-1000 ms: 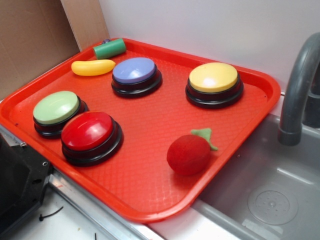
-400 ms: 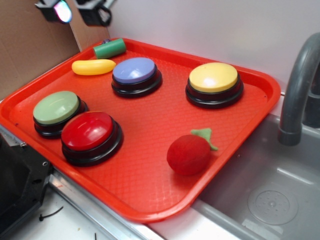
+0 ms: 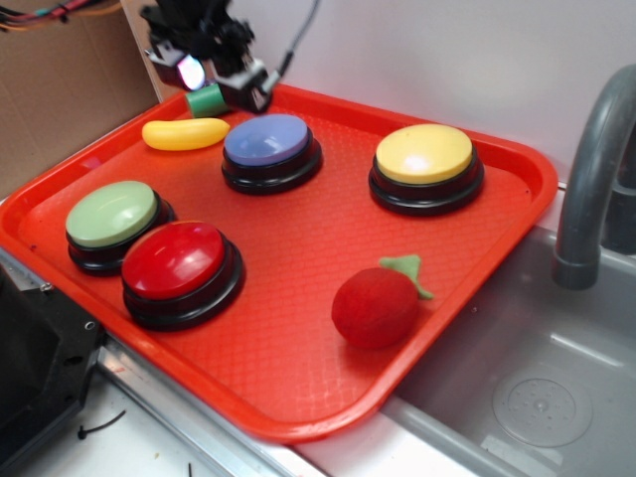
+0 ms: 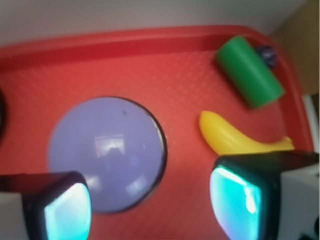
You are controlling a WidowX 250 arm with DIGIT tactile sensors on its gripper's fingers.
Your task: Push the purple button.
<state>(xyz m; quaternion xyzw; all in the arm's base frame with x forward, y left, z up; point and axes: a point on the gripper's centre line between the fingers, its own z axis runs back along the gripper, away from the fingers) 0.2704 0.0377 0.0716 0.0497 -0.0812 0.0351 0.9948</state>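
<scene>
The purple button (image 3: 266,139) has a lavender dome on a black base and sits at the back of the red tray (image 3: 298,378). In the wrist view the purple button (image 4: 107,152) fills the lower left. My gripper (image 3: 214,78) hangs above the tray's far left corner, just left of and behind the button, not touching it. It is open with nothing between its fingers. In the wrist view the gripper (image 4: 152,210) shows two glowing teal pads (image 4: 67,212) wide apart, the left one over the button's edge.
On the tray stand a yellow button (image 3: 424,154), a green button (image 3: 111,214) and a red button (image 3: 174,260). A yellow banana (image 3: 185,133), a green cylinder (image 4: 248,70) and a red plush strawberry (image 3: 376,306) lie there too. A sink (image 3: 537,397) and grey faucet (image 3: 591,179) are at right.
The gripper has come down from the top left edge of the exterior view toward the tray's far corner, closer to the purple button. Nothing on the tray has moved.
</scene>
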